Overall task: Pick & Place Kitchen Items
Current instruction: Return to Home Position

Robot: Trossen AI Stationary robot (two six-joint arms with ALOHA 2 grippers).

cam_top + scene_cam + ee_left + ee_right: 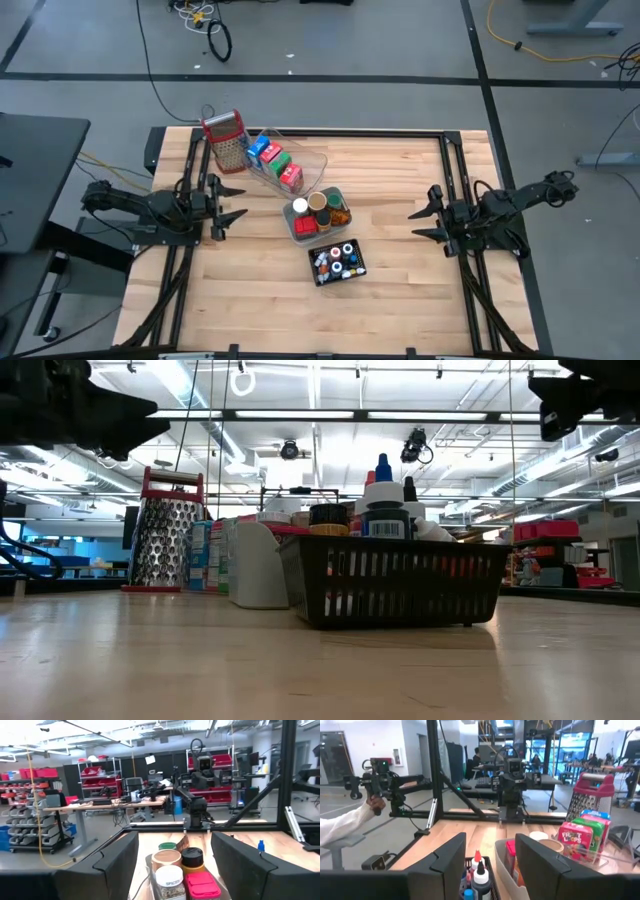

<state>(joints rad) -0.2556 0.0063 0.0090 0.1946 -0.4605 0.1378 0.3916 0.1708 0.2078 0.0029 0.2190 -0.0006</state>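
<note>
A brightly lit workshop with shelves of red bins lies beyond the pale wooden table (400, 290). All the kitchen items sit sorted from its back left to its middle. The small cartons (278, 160) stand in the clear tray (318, 160) beside the metal grater (225, 138), the round jars (318, 208) fill the grey tray (290, 230), and the little capped bottles (338, 260) crowd the black basket (400, 585). The left gripper (243, 202) hangs at the table's left edge and the right gripper (414, 224) at its right edge. Both have their fingers spread and hold nothing. The cartons look light but crushable and are best pinched across their flat faces. The jars look hard and smooth and would likely slip unless squeezed across the body below the lid. The bottles look tippy, so their necks are the best hold.
</note>
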